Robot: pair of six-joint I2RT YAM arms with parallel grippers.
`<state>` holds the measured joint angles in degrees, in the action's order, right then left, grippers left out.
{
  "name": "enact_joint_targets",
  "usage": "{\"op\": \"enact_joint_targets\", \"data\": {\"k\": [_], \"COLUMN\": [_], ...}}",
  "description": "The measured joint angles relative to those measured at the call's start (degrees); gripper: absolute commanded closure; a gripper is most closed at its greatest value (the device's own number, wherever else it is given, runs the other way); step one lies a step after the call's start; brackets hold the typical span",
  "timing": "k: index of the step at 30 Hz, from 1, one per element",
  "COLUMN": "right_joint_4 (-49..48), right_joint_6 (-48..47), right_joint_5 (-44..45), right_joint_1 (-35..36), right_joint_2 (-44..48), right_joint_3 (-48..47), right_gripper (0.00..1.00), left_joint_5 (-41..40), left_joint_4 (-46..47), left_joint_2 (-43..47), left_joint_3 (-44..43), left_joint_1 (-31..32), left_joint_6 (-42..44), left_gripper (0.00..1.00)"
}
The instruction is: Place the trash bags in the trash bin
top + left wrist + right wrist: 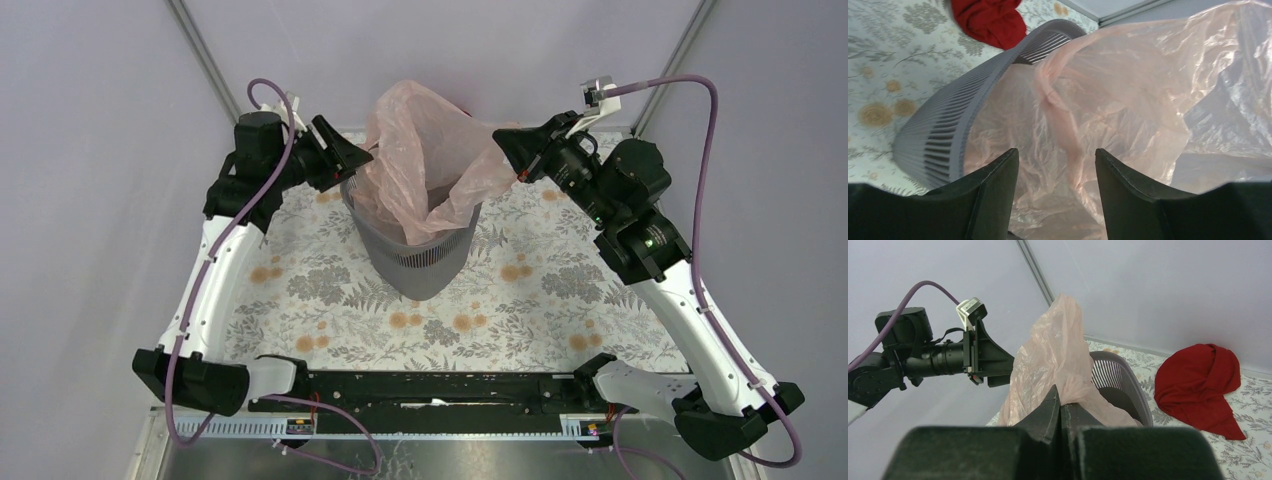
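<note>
Top external view: right gripper [503, 145] pinched the trash bag [420, 150] on its right; left gripper [360, 158] sat open just beside its left.

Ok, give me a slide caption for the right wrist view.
The right gripper pinches the pink trash bag over the grey bin, red cloth lying beside.

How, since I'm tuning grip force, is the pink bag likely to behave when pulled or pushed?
Probably floppy: the trash bag sags in wrinkles into the trash bin, holding no shape. Likely very light, being thin see-through film. It may slip or tear, since the right gripper pinches only a small fold.
</note>
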<state>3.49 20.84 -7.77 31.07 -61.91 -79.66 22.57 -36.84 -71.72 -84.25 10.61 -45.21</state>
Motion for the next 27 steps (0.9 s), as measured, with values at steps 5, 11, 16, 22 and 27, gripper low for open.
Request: {"op": "enact_joint_targets", "data": {"k": [5, 11, 16, 22, 27], "right_joint_4": [0.0, 0.0, 1.3, 3.6, 2.4], "right_joint_6": [0.1, 0.6, 0.1, -1.6, -1.6], "right_joint_5": [0.0, -0.5, -0.2, 2.3, 1.4], "right_joint_1": [0.0, 0.0, 0.0, 0.0, 0.0], "right_joint_2": [0.0, 0.0, 0.3, 2.8, 1.6], "right_joint_3": [0.0, 0.0, 0.0, 0.0, 0.6], "right_gripper": [1.00, 1.00, 1.00, 1.00, 1.00], "left_joint_5": [3.0, 4.0, -1.0, -7.1, -12.2], "left_joint_4": [4.0, 7.3, 7.0, 8.0, 6.1], "left_joint_2": [-2.2, -4.0, -5.2, -3.8, -2.1], "left_joint_3": [0.1, 0.7, 0.7, 5.2, 11.2], "left_joint_1": [0.2, 1.6, 6.9, 18.6, 19.2], "left_joint_6": [-1.7, -2.3, 1.5, 4.7, 6.5], "left_gripper": [0.45, 0.78, 0.87, 1.00, 1.00]}}
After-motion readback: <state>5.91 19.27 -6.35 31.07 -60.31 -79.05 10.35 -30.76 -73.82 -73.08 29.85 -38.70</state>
